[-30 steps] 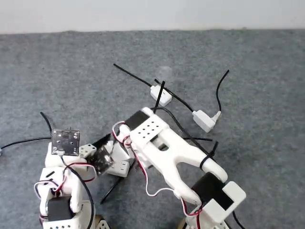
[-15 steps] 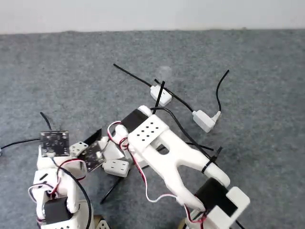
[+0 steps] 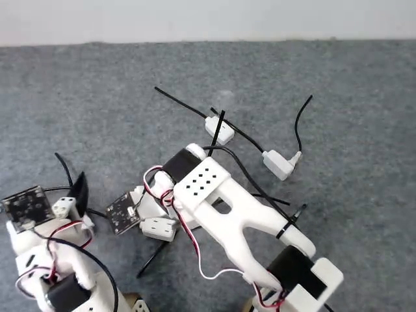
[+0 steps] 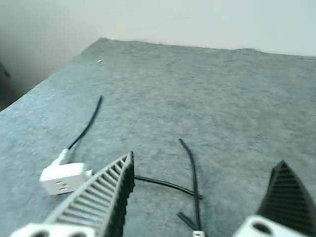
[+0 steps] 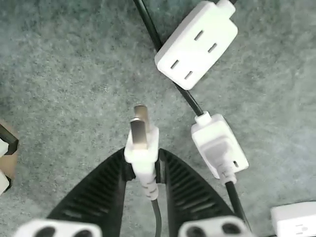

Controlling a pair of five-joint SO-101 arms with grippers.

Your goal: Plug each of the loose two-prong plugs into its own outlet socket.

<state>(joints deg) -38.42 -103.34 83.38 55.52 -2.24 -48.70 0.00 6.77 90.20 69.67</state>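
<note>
One plug looks seated: right gripper clenched on another plug near socket, left gripper released and empty.

The gripper holds a white plug between its two black fingers. The two prongs point straight ahead, away from the gripper, and touch nothing. The cord of the plug goes back between the fingers. Ahead of the prongs and a little to one side, a white outlet lies on the grey carpet, slots facing up, apart from the prongs. A black cable runs from under it to a second outlet with a plug in it, just beside one fingertip. A third outlet lies behind that plug.
</note>
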